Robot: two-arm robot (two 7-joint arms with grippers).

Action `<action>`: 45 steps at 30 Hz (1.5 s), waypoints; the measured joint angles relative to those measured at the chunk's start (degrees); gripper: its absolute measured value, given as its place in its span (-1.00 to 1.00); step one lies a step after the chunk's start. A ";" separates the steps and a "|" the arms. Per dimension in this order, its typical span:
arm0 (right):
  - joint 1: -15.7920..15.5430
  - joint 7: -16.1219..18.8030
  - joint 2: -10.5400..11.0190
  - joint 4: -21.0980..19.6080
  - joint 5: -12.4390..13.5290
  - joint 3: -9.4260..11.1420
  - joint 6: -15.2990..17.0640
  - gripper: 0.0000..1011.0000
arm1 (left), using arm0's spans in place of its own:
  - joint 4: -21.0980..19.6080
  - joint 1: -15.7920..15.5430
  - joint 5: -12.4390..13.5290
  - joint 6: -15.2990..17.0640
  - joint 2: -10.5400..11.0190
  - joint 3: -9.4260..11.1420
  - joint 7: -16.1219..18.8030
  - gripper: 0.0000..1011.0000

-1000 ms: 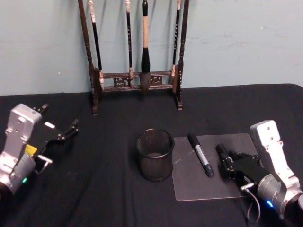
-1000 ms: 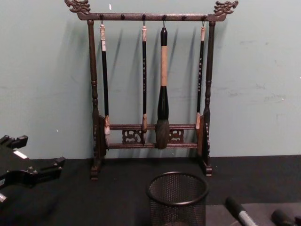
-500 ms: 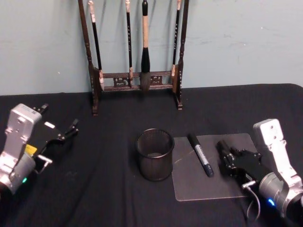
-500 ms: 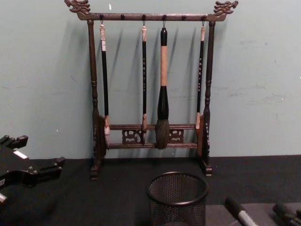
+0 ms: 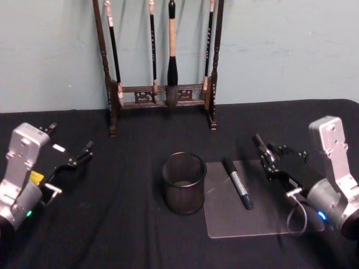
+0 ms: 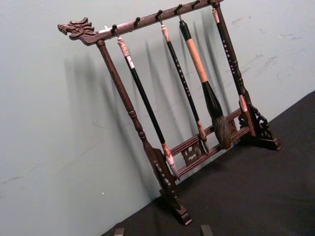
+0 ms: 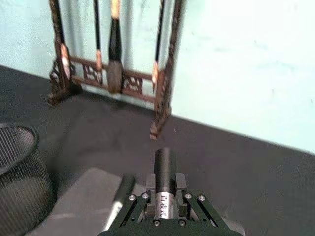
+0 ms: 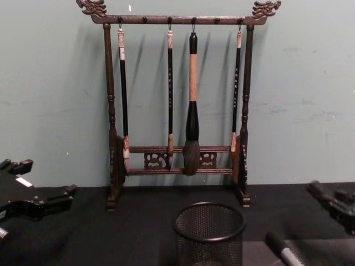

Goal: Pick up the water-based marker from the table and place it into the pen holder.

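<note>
My right gripper [image 5: 273, 161] is shut on the water-based marker [image 5: 259, 143], a black barrel with a white label [image 7: 164, 183]. It holds the marker above the table, right of the pen holder [image 5: 184, 182], with the tip pointing up and to the left. The same gripper [image 8: 339, 206] comes in at the chest view's right edge. The black mesh pen holder [image 8: 209, 231] stands upright on the black table [image 5: 112, 224]. A second black marker [image 5: 238, 184] lies on a clear mat [image 5: 252, 221]. My left gripper [image 5: 72, 138] rests open at the far left.
A tall dark wooden brush rack [image 5: 162, 92] with several hanging brushes stands at the back against the wall. The clear mat lies just right of the pen holder. The table's black cloth stretches bare in front of and left of the holder.
My right gripper has risen off the clear mat with little sideways movement, tilting the held marker upward. The left arm and the marker lying on the mat have not moved.
</note>
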 joint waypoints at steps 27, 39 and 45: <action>9.56 11.81 -1.55 2.22 3.60 -7.60 -11.65 -0.54 | 0.00 0.00 0.00 0.00 0.00 0.00 0.00 0.98; 12.14 14.52 -2.07 4.68 5.19 -10.94 -14.02 -0.54 | 0.00 0.00 0.00 0.00 0.00 0.00 0.00 0.98; 13.59 15.71 -2.36 6.38 5.49 -12.72 -15.04 -0.54 | 0.00 0.00 0.00 0.00 0.00 0.00 0.00 0.98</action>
